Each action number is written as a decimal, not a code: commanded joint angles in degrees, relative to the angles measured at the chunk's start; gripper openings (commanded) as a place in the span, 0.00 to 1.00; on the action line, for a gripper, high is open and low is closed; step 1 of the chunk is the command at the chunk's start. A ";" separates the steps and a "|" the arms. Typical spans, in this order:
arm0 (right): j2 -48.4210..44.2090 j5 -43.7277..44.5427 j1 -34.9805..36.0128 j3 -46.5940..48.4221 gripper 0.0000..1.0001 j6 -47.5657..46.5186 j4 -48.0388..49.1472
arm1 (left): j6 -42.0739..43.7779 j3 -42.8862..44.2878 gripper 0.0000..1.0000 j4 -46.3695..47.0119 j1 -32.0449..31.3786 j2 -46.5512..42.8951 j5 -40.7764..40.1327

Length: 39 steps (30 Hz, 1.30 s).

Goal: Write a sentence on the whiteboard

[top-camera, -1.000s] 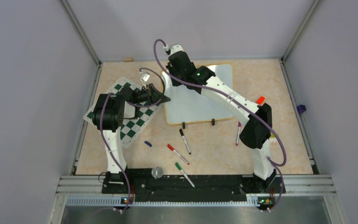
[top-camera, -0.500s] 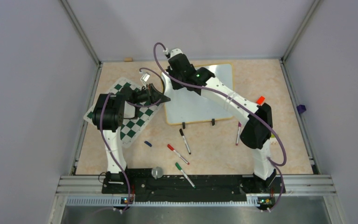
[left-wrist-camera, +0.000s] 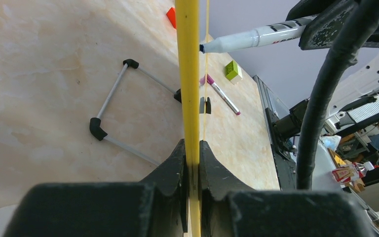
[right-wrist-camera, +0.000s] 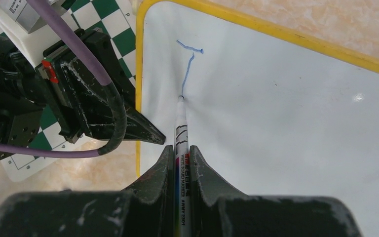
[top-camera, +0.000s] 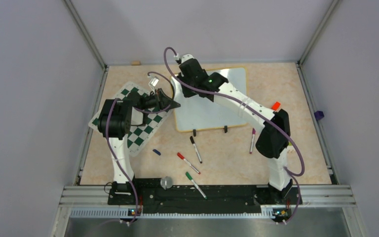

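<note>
top view: the whiteboard (top-camera: 205, 114) sits mid-table with the chess mat (top-camera: 137, 134) just beside its left edge. the right arm (top-camera: 237, 100) stretches across the board to its far left corner. the left gripper (top-camera: 173, 104) meets the board's left rim. spare markers (top-camera: 196, 149) lie nearer the arm bases.

left wrist view: the left gripper's jaws are pressed onto the yellow rim (left-wrist-camera: 187, 74), seen edge-on, pinning the board. the marker (left-wrist-camera: 256, 37) comes in from the right, its tip at the board face just past the rim.

right wrist view: the right gripper (right-wrist-camera: 180, 154) is clamped tight on the marker's barrel. the marker's long axis points straight ahead of the fingers, and its tip touches the board. the sentence (right-wrist-camera: 187, 69) is so far two short blue strokes, set like a T, near the corner by the mat. blank board spreads to the right of the tip, so the writing most likely has to travel that way, away from the left gripper just beside it. the right arm does the writing; the left appears to serve only as a clamp.
</note>
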 commanded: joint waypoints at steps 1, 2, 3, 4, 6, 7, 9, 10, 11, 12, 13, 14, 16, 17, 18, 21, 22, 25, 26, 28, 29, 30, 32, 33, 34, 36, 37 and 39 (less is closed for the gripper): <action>-3.99 -0.84 -0.73 2.83 0.00 0.31 1.57 | 4.03 -0.57 0.00 6.31 -0.12 -2.43 2.60; -4.85 -1.02 -0.78 2.28 0.00 0.17 2.51 | 4.04 -0.64 0.00 6.31 -0.12 -2.50 2.57; -5.54 -1.22 -0.77 1.55 0.00 0.01 3.37 | 4.14 -0.66 0.00 6.31 -0.12 -2.48 2.60; -6.23 -1.28 -0.81 0.73 0.00 -0.09 4.68 | 4.12 -0.62 0.00 6.27 -0.12 -2.56 2.61; -7.49 -1.31 -0.79 -0.96 0.00 -0.17 6.30 | 4.12 -0.66 0.00 6.31 -0.12 -2.49 2.60; -8.03 -1.28 -0.81 -1.73 0.00 -0.19 6.91 | 4.12 -0.66 0.00 6.31 -0.12 -2.44 2.59; -8.69 -0.82 -0.84 -2.69 0.00 -0.39 7.62 | 4.12 -0.66 0.00 6.31 -0.12 -2.49 2.54; -8.83 -0.32 -1.03 -2.85 0.00 -0.36 7.49 | 4.12 -0.66 0.00 6.31 -0.12 -2.58 2.52; -8.67 0.18 -1.09 -2.84 0.00 -0.35 7.17 | 4.12 -0.66 0.00 6.28 -0.12 -2.62 2.50; -8.61 0.66 -1.22 -2.77 0.00 -0.21 6.76 | 4.12 -0.62 0.00 6.29 -0.12 -2.67 2.31; -8.63 0.83 -1.40 -2.78 0.00 -0.06 6.53 | 4.04 -0.54 0.00 6.31 -0.12 -2.82 2.26; -8.67 0.89 -1.55 -2.76 0.00 0.04 6.37 | 3.77 -0.37 0.00 6.30 -0.06 -2.78 2.16; -8.98 1.10 -1.63 -2.82 0.00 0.07 6.20 | 3.08 0.24 0.00 6.28 -0.11 -2.78 2.04; -9.21 1.30 -1.69 -2.77 0.00 -0.13 6.21 | 2.80 0.44 0.00 6.35 -0.11 -2.78 1.86; -9.39 1.40 -1.65 -2.76 0.00 -0.32 6.20 | 2.69 0.50 0.00 6.40 -0.12 -2.83 1.59; -9.79 1.97 -1.63 -3.12 0.00 -0.95 6.15 | 3.64 -0.70 0.01 6.40 -0.12 -3.38 0.59; -10.08 1.97 -1.64 -3.41 0.00 -1.13 6.23 | 4.20 -1.26 0.02 6.40 -0.07 -3.58 0.08; -10.77 1.75 -1.64 -4.51 0.00 -1.25 6.51 | 5.34 -3.10 0.02 6.40 -0.03 -4.19 -1.85; -11.09 1.61 -1.70 -4.95 0.00 -1.23 6.66 | 5.50 -3.53 0.02 6.40 -0.03 -4.25 -2.49; -11.65 1.66 -1.68 -5.72 0.00 -1.59 7.23 | 6.19 -4.35 0.02 6.40 0.02 -4.35 -4.05; -11.95 1.81 -1.71 -5.98 0.00 -1.75 7.38 | 6.60 -4.97 0.02 6.36 -0.02 -4.55 -4.98; -12.26 2.01 -1.64 -6.27 0.00 -1.94 7.66 | 7.39 -5.76 0.03 6.40 -0.03 -4.91 -6.34; -12.73 2.24 -1.65 -6.61 0.00 -2.24 8.02 | 9.63 -8.16 0.04 6.40 -0.11 -6.30 -9.48; -12.82 2.33 -1.63 -6.63 0.00 -2.34 8.12 | 10.80 -9.30 0.05 6.40 -0.18 -6.92 -10.88; -12.88 2.27 -1.73 -6.65 0.00 -2.56 8.13 | 12.02 -10.05 0.05 6.40 -0.28 -7.34 -11.94; -12.96 2.39 -1.77 -6.67 0.00 -2.70 8.16 | 12.36 -10.30 0.05 6.34 -0.57 -7.62 -11.63; -12.94 2.38 -1.77 -6.78 0.00 -2.72 8.14 | 12.24 -10.15 0.05 6.39 -0.68 -7.49 -11.38; -12.89 2.26 -1.78 -7.16 0.00 -2.80 8.23 | 12.33 -10.11 0.05 6.40 -0.98 -7.70 -11.33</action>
